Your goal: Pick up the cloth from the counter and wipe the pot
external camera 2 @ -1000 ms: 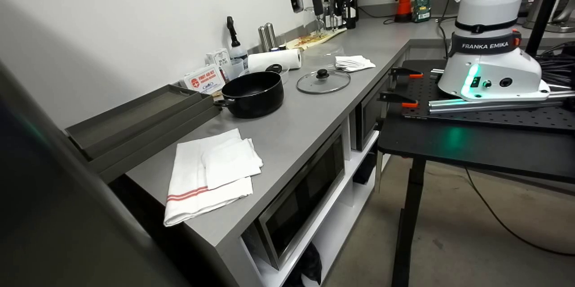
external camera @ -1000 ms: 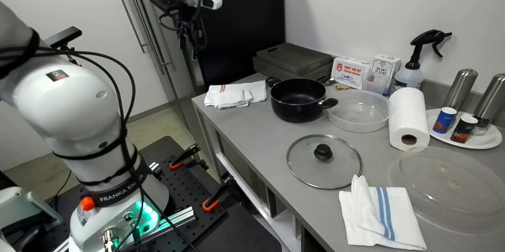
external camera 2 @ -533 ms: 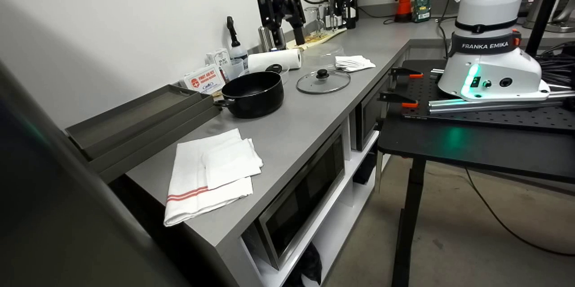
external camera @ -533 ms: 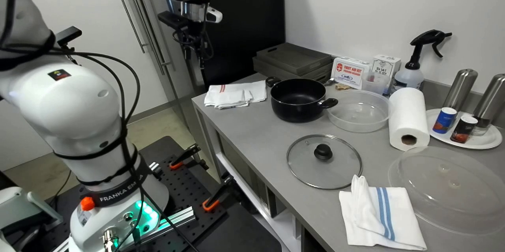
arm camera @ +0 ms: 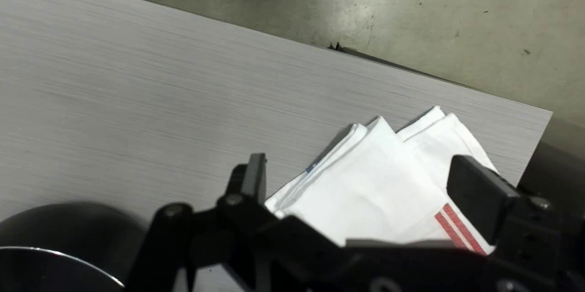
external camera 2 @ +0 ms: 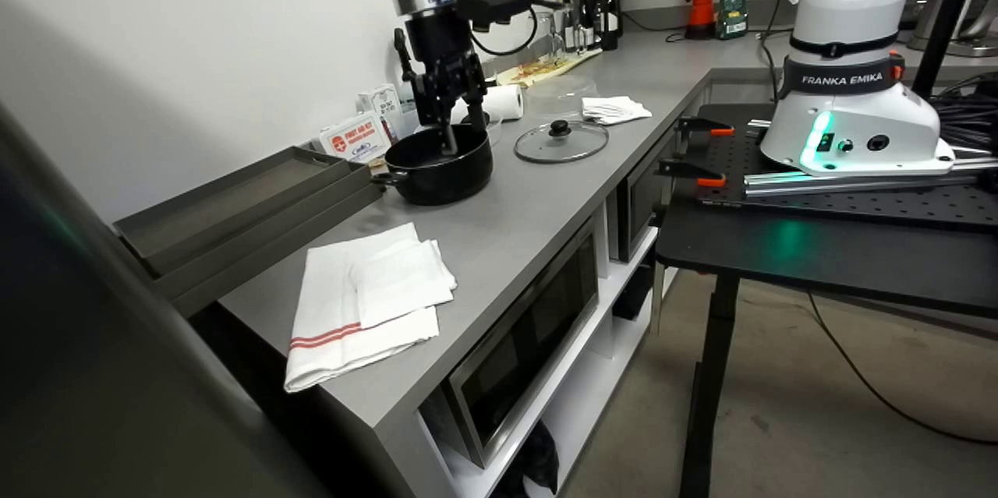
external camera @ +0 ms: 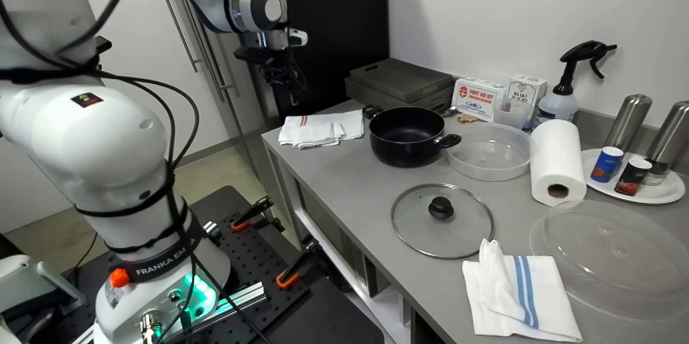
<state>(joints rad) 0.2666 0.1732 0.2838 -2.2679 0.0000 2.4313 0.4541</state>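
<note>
The grey counter slanted across the right half of an exterior view, with a pale wall behind it. Near the middle of that frame you had the black pot, upright, with the lid lower down, apart from it. The cloth lay folded on the red-striped towel, left of centre in an exterior view, near the counter's end and apart from the pot. Your gripper hung in the air with its jaws wide apart; in the wrist view you saw the cloth below, between its fingers, while the pot's rim curved into the lower-left corner. In an exterior view your gripper showed upper left of the pot, apart from it, and the blue-striped towel lay lower right, near the lid, with the paper roll higher up.
</note>
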